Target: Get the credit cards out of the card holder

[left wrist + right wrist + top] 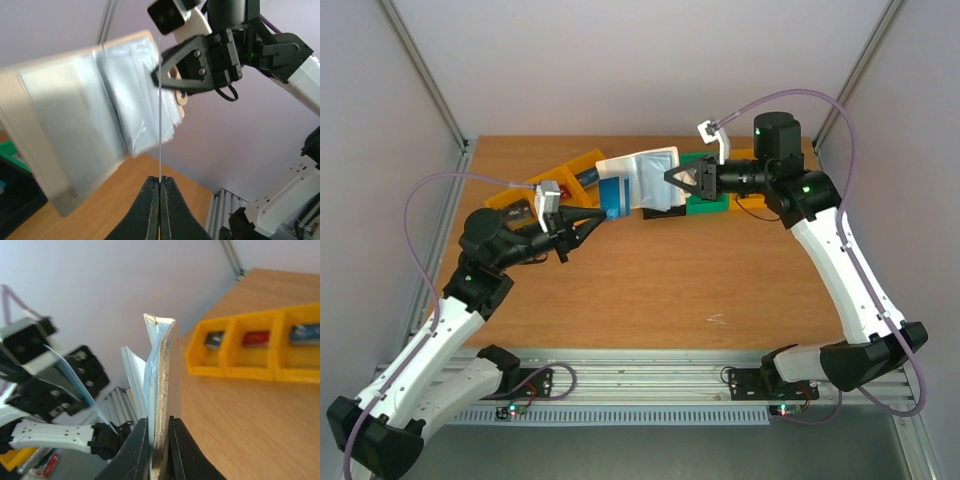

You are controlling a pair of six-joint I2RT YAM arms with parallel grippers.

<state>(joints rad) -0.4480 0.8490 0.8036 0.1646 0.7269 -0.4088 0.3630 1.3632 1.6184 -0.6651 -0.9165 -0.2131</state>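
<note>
Along the far edge of your table [670, 290], left of centre, the yellow bins [570, 170] sit with a green bin [708, 205] to their right. Above them the holder [645, 178] hangs open off the wood, one panel clamped tight in your right gripper [672, 180]. Just left of it, your left gripper [598, 215] is pinching a blue card [614, 197] by one edge; the right wrist view shows it slightly apart from the holder.
</note>
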